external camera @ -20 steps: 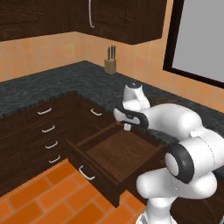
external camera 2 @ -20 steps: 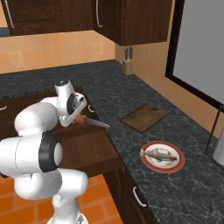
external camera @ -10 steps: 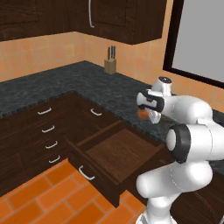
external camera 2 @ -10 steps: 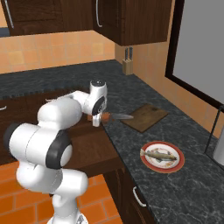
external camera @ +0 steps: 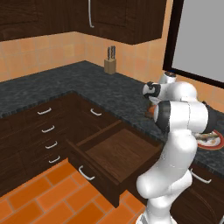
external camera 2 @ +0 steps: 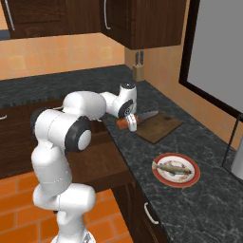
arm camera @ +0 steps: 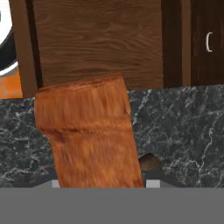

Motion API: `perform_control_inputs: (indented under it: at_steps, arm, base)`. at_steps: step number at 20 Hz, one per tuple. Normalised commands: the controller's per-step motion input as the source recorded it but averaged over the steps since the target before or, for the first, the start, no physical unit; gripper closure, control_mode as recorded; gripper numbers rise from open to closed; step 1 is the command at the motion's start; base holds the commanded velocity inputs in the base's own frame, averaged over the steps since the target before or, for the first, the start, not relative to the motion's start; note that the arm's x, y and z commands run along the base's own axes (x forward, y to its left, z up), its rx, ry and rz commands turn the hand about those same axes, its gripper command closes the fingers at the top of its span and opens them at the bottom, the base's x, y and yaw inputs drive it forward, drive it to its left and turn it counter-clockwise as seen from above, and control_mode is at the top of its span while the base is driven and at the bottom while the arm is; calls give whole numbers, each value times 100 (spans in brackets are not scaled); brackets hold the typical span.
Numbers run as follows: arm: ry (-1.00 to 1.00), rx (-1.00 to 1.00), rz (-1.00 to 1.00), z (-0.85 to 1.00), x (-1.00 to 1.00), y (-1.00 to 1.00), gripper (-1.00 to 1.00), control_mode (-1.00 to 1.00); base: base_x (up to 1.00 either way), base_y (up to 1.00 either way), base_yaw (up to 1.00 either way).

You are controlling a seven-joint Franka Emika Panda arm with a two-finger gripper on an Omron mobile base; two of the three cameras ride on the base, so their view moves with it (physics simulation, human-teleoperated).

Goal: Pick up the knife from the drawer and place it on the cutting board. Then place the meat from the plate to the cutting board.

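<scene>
1 knife (external camera 2: 137, 118), 1 cutting board (external camera 2: 161, 128), 1 plate (external camera 2: 176, 169), 1 meat (external camera 2: 173, 169), 1 open drawer (external camera: 114, 154), 1 knife block (external camera: 109, 65)

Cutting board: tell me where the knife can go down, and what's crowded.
The cutting board is bare across its whole top; the knife, held in the gripper, hangs at its near-left edge. The meat occupies the plate.

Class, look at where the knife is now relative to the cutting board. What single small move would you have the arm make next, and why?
Probably carry the knife a little farther right and lower it. The gripper is shut on its orange handle, and the blade only just reaches over the near edge of the cutting board, while the handle hangs above bare counter. The drawer stands open and the meat lies on the plate.
</scene>
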Motion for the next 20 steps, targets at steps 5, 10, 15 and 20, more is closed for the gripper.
perform_control_inputs:
  at_steps: [5,10,15,20]
  arm:
    - [10,-6,29,-20,88,-97,100,-100]
    - [9,0,9,-31,36,-54,100,-100]
    - [28,-1,4,-54,51,-38,100,-100]
    - [20,-3,5,-37,28,-26,100,-100]
  base:
    - [0,0,0]
    - [0,0,0]
    - [0,0,0]
    - [0,0,0]
